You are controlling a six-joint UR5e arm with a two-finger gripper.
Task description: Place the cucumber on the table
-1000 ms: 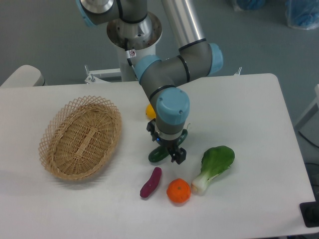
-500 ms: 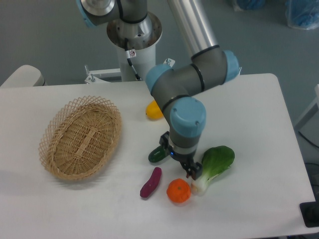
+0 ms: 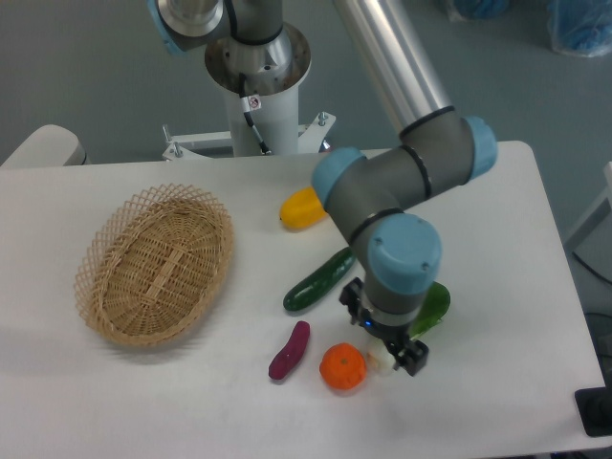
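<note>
The cucumber (image 3: pixel 318 280), slim and dark green, lies on its side on the white table (image 3: pixel 497 210), between the basket and the gripper, with nothing touching it. My gripper (image 3: pixel 383 331) points down to the right of the cucumber, over the bok choy. Its two black fingers stand apart with nothing between them, so it is open and empty.
An oval wicker basket (image 3: pixel 158 263) stands at the left. A yellow fruit (image 3: pixel 303 207) lies behind the cucumber. A purple vegetable (image 3: pixel 289 350) and an orange (image 3: pixel 342 367) lie in front. The bok choy (image 3: pixel 436 306) is mostly hidden under the gripper.
The gripper moved right and toward the front, over the bok choy.
</note>
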